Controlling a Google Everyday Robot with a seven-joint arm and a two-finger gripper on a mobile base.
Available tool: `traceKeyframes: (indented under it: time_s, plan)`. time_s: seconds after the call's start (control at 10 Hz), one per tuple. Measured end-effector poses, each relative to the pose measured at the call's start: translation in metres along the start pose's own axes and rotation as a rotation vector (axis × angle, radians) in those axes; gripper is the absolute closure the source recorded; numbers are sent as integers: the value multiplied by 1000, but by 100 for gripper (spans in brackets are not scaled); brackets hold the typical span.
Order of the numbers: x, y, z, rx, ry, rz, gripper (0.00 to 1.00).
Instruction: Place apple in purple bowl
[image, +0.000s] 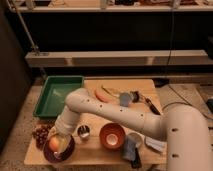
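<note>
The apple (53, 144), yellow-orange with a reddish blush, lies inside the purple bowl (69, 150) at the front left corner of the wooden table. My gripper (61, 141) is at the end of the white arm, which reaches down from the right. It sits right over the bowl, against the apple's right side. The arm's wrist hides part of the bowl's far rim.
A dark red grape cluster (41, 135) lies left of the bowl. A small metal cup (83, 131) and the orange bowl (112, 136) stand to its right. A green tray (57, 95) is at the back left and a carrot (102, 96) at the back middle. Metal shelves stand behind.
</note>
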Motion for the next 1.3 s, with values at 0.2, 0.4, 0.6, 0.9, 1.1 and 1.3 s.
traceKeyframes:
  time_s: [0.2,0.4,0.6,0.9,1.1,1.3]
  plan:
    - [0,0,0,0,0,0,58]
    - [0,0,0,0,0,0,59]
    - [0,0,0,0,0,0,75]
    - [0,0,0,0,0,0,100]
    - [0,0,0,0,0,0,100]
    - [0,0,0,0,0,0,100]
